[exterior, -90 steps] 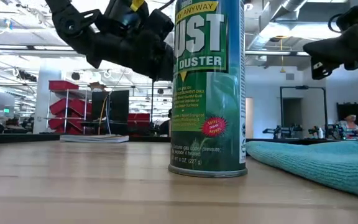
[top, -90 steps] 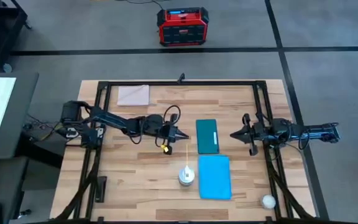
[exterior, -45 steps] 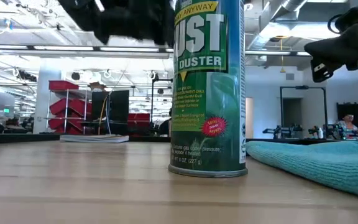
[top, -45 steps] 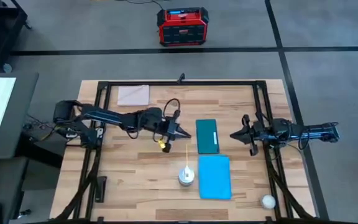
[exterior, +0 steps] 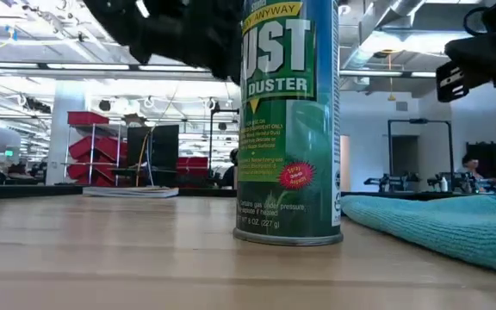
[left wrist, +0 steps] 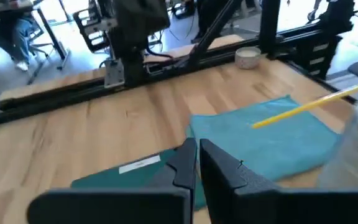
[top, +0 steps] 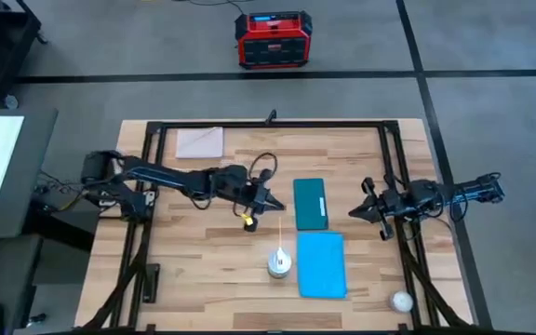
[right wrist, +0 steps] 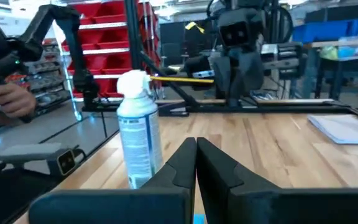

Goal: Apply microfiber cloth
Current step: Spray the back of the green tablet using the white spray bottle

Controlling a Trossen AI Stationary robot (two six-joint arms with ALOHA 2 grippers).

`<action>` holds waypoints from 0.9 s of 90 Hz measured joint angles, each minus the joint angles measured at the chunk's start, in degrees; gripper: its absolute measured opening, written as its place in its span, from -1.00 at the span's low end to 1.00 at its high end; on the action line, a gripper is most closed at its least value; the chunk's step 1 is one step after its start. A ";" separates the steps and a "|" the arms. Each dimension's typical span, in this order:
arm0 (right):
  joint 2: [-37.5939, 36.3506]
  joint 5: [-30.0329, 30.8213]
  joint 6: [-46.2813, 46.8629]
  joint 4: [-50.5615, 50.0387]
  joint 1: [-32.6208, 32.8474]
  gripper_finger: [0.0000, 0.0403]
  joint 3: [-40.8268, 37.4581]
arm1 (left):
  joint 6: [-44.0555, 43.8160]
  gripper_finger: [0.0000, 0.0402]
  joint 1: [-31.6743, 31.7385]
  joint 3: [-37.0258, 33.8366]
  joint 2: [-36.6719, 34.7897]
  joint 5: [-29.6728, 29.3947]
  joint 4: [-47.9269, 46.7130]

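Two slim, dark, jointed arms are seen. A black cable is looped above the wrist of the left arm, and a yellow tag is fixed beside the left gripper (top: 271, 204). The right gripper (top: 355, 213) is likewise black. Each gripper is ended in two dark, tapered fingers (left wrist: 229, 174).

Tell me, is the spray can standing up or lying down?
Standing up. The spray can rests on its round base, beside the microfiber cloth.
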 joint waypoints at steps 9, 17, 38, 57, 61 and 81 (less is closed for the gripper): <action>0.11 0.11 0.00 -0.21 0.94 -1.00 0.05 | 0.28 -1.00 -0.03 2.47 3.81 -0.30 -0.22; 0.14 0.30 0.22 -0.88 1.53 -1.00 0.08 | 1.04 -1.00 -0.08 5.15 6.15 -0.30 0.10; 0.14 0.45 0.21 -1.23 1.67 -1.00 0.15 | 3.54 -1.00 -0.11 9.72 10.00 -0.12 -1.67; 0.13 3.12 -0.15 -2.20 1.67 -1.00 0.17 | 4.43 -1.00 -0.11 9.78 9.83 0.47 -1.23; 0.13 4.22 -0.16 -2.78 1.67 -1.00 0.17 | 4.79 -1.00 -0.11 9.76 9.85 0.48 -1.28; 0.15 5.98 -0.20 -2.90 1.65 -1.00 0.26 | 6.13 -1.00 0.00 9.76 9.83 -0.73 -1.46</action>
